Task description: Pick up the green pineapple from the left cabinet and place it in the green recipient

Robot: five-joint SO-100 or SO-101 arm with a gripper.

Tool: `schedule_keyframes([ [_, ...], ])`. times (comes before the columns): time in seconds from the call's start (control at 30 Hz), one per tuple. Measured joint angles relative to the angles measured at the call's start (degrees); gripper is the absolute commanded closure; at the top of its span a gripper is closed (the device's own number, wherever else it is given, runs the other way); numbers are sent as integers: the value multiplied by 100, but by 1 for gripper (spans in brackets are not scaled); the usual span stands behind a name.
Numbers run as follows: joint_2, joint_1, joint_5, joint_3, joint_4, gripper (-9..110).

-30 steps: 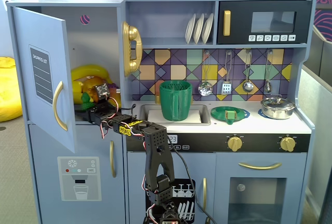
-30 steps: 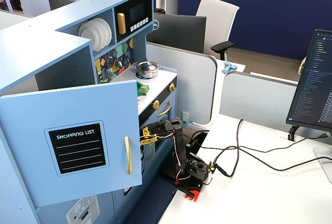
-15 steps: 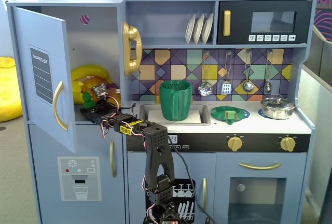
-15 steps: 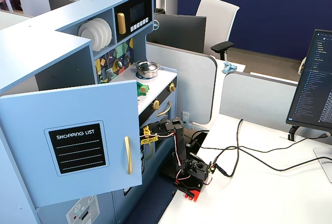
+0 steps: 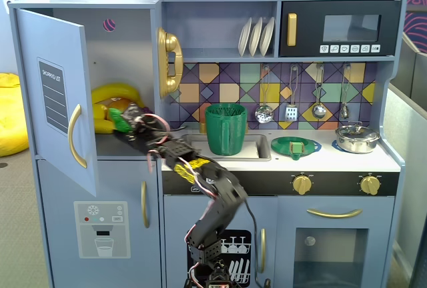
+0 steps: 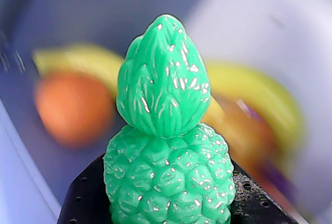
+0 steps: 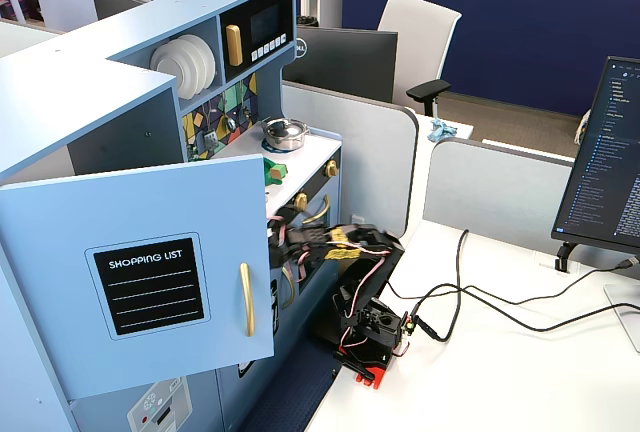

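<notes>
The green pineapple (image 6: 168, 146) fills the middle of the wrist view, upright, with black jaws pressed against both sides of its body. My gripper (image 6: 168, 200) is shut on it. In a fixed view the gripper (image 5: 123, 121) holds the pineapple (image 5: 117, 117) just above the shelf inside the left cabinet (image 5: 127, 55), whose door (image 5: 55, 95) stands open. The green recipient (image 5: 225, 130) stands in the sink, to the right of the cabinet. In the other fixed view the open door (image 7: 150, 282) hides the pineapple and only the arm (image 7: 340, 244) shows.
Yellow bananas (image 5: 113, 95) and a blurred orange fruit (image 6: 70, 107) lie behind the pineapple in the cabinet. A gold phone (image 5: 170, 61) hangs on the cabinet's right wall. A shallow green dish (image 5: 295, 146) and a pot (image 5: 357, 139) stand on the counter.
The gripper has closed on the pineapple and lifted it off the shelf. The arm's elbow has swung down and to the right.
</notes>
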Motion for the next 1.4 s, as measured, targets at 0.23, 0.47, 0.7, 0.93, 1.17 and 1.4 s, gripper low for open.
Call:
schedule_keyframes([
  [0.23,1837,1169,141,185,1679,101],
  [0.47,2909,2496,844,79,3120,101],
  [0.7,2109,3595,2355,-615,2804,101],
  [0.93,193,4315,2953,-1626,1969,101],
  [1.17,-1934,4509,2900,-3208,1793,101],
  [1.4,-3489,4579,2795,-4808,2013,57],
])
